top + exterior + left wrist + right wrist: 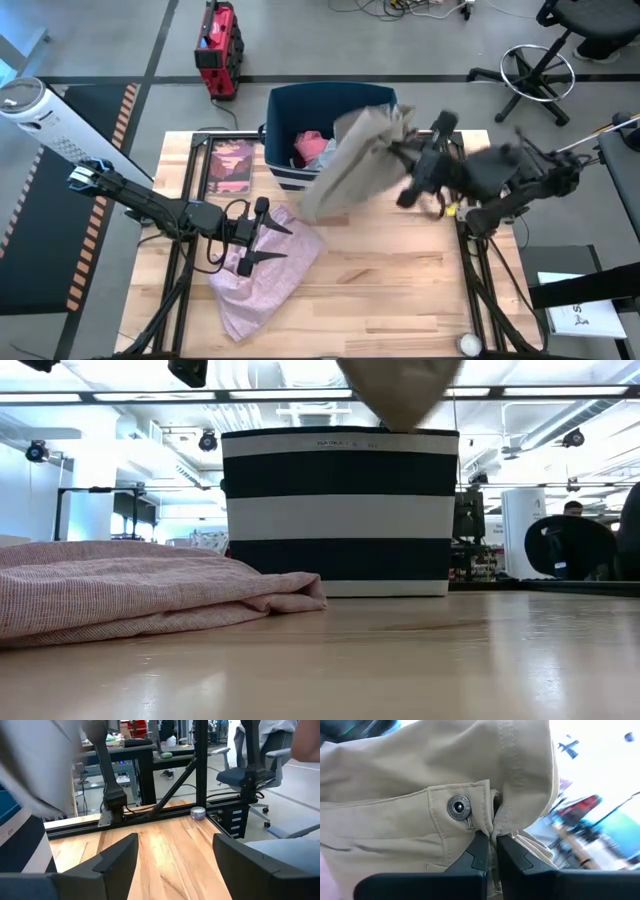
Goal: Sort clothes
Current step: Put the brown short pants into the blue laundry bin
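My right gripper [402, 150] is shut on a large khaki-grey garment [355, 160], raised above the table's far right part. The garment hangs partly over the navy striped bin [285, 105]; its lower end [400, 390] shows above the bin in the low view. A large pale pink garment [265, 272] lies crumpled on the table's left part, and also shows in the low view [130, 595]. My left gripper [283, 242] is open over the pink garment's right edge; whether it touches it, I cannot tell. Its fingers stand apart in the left wrist view [170, 855]. Pink and pale blue pieces [315, 148] lie in the bin. My right gripper pinches a bunched fold of the khaki garment's waistband [492, 822] between its two fingers, right beside the metal button [458, 806]. Several layers are gathered between the fingertips [479, 845]. The garment is lifted clear of the table and hangs below the gripper.
A flat pink-covered book [232, 165] lies left of the bin at the far edge. A small tape roll [468, 343] sits at the near right corner. Bare wood lies at the table's middle and near right. Office chairs and a red case stand on the floor beyond.
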Controlling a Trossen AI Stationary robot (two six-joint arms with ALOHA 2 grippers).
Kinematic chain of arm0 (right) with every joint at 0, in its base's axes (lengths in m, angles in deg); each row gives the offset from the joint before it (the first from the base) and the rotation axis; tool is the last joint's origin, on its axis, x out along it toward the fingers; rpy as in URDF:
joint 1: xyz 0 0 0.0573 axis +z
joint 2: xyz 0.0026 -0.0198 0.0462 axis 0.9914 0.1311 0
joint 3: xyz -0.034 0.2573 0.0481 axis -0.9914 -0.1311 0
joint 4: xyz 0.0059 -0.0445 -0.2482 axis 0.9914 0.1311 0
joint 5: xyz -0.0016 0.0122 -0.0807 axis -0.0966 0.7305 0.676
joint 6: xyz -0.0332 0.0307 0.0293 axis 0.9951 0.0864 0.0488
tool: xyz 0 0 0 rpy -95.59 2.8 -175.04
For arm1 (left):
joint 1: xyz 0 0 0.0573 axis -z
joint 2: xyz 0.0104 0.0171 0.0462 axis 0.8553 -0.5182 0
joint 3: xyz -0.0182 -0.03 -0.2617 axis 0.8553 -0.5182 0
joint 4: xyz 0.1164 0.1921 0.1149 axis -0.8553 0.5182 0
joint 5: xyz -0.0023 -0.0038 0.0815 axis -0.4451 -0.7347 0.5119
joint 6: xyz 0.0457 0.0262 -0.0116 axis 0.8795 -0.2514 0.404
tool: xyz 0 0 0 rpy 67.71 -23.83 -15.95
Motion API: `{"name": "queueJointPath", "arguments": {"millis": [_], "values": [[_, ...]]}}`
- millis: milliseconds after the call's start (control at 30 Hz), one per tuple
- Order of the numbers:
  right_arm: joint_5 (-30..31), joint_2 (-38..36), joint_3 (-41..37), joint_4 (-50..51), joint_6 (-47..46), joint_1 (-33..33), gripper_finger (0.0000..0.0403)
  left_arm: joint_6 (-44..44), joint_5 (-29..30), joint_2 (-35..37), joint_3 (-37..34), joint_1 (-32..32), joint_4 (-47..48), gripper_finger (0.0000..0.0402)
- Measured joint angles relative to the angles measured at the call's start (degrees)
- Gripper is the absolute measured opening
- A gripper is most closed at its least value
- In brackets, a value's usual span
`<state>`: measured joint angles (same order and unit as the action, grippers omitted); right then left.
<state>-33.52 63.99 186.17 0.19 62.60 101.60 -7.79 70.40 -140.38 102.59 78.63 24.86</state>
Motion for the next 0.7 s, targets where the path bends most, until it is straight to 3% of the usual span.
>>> {"name": "queueJointPath", "arguments": {"millis": [133, 233, 467, 700], "values": [[-3.5, 0.0, 1.4, -15.8, 12.3, -6.2, 0.0000, 0.7, 0.0, 0.0, 0.0, 0.0, 0.0, 0.0244], [-9.1, 1.1, 3.1, -21.5, 15.6, -12.2, 0.0000, 0.7, 0.0, 0.0, 0.0, 0.0, 0.0, 0.0248], [-17.2, 6.7, 4.4, -18.9, 11.8, -26.1, 0.0000, 0.7, -0.1, 0.0, 0.0, 0.0, 0.2, 0.0257], [-27.0, 14.4, 2.9, -7.3, 2.3, -36.7, 0.0000, 0.3, -0.1, 0.0, 0.0, 0.0, 0.4, 0.0258]]}}
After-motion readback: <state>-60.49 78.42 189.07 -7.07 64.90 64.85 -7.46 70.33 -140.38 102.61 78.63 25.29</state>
